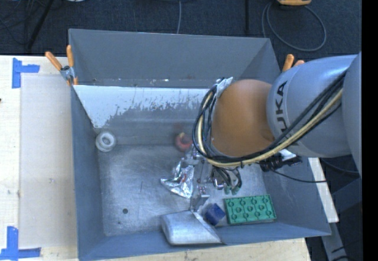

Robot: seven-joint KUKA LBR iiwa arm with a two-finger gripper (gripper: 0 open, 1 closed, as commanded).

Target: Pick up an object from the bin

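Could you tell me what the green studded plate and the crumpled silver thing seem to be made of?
The green studded plate looks like matte moulded plastic, given its even round studs. The crumpled silver thing seems foil, perhaps a wrapper: sharp shiny creases.

Light falls from above, I think, and it is bright enough that I read the floor of the bin (pixel 171 59) well. The lower band of the far wall shines pale, close to glare, while its upper part is a flat, darker grey. The arm's orange cover (pixel 242 118) carries a soft sheen. Beneath it, shadow lies over the claw (pixel 199 193), and the crumpled foil (pixel 179 178) beside it throws small glints. The carpet (pixel 177 0) beyond is dim.
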